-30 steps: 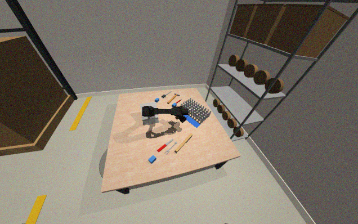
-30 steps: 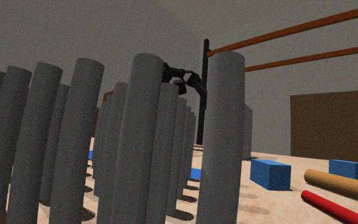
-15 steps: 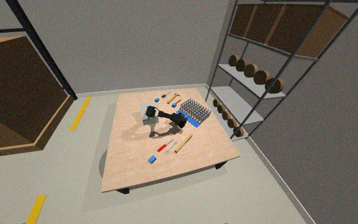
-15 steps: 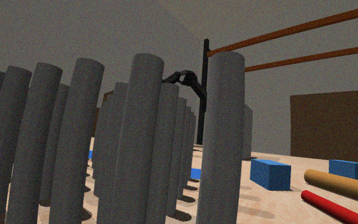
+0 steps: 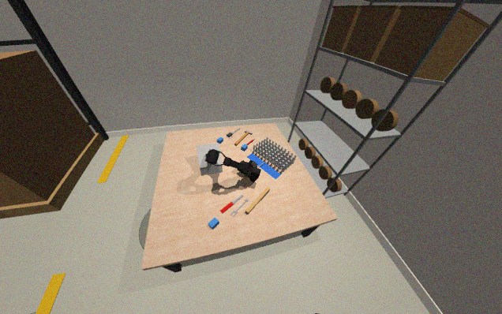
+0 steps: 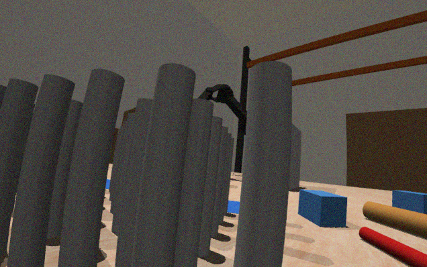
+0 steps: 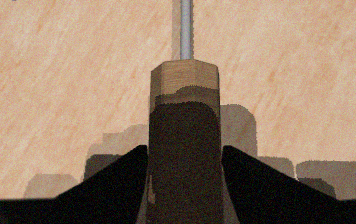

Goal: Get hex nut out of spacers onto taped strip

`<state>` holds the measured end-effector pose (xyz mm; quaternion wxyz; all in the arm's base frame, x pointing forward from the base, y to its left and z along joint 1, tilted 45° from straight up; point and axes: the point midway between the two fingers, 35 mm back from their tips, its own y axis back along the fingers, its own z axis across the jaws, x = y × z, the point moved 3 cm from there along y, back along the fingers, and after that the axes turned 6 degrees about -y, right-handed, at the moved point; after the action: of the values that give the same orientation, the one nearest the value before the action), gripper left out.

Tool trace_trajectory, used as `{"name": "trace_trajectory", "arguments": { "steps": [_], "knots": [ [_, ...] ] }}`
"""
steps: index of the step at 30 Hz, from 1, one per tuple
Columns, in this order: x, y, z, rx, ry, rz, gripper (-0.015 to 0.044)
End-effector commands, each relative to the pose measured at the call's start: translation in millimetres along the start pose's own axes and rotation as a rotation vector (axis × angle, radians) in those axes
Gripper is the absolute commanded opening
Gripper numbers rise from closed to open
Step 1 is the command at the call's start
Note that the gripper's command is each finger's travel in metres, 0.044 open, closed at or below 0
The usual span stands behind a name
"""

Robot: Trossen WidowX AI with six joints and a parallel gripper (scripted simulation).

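Note:
My gripper (image 7: pixel 185 153) is shut on a tool with a faceted wooden handle (image 7: pixel 185 80) and a thin grey metal shaft (image 7: pixel 186 30). The shaft runs out of the top of the wrist view, so its tip is out of view there. Bare table lies below the handle. In the top view the hand (image 5: pixel 252 173) is beside the blue taped strip (image 5: pixel 273 173) (image 6: pixel 233 206), on the side away from the spacers. The grey spacers (image 5: pixel 274 154) (image 6: pixel 168 168) that show stand upright in rows. I cannot make out the hex nut in any view.
A wooden bar (image 5: pixel 257 201), a red-handled tool (image 5: pixel 226 207) and a grey forked tool (image 5: pixel 239 207) lie near the front. A hammer (image 5: pixel 241 138), a red rod (image 5: pixel 250 142) (image 6: pixel 393 245) and blue blocks (image 5: pixel 244 147) (image 5: pixel 213 223) (image 6: pixel 322 208) also lie on the table.

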<state>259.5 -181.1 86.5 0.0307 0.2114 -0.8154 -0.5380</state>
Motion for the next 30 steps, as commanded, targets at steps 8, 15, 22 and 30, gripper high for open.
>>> {"name": "trace_trajectory", "arguments": {
  "steps": [8,15,22,30],
  "knots": [
    [-8.2,-5.8,1.2,-0.006,0.005,-0.007,0.0000],
    [-12.4,-8.6,1.4,-0.006,0.004,-0.007,0.0000],
    [-16.7,-11.3,1.5,-0.005,0.004,-0.007,0.0000],
    [-21.8,-14.3,1.9,-0.005,0.004,-0.008,0.0000]
  ]
}}
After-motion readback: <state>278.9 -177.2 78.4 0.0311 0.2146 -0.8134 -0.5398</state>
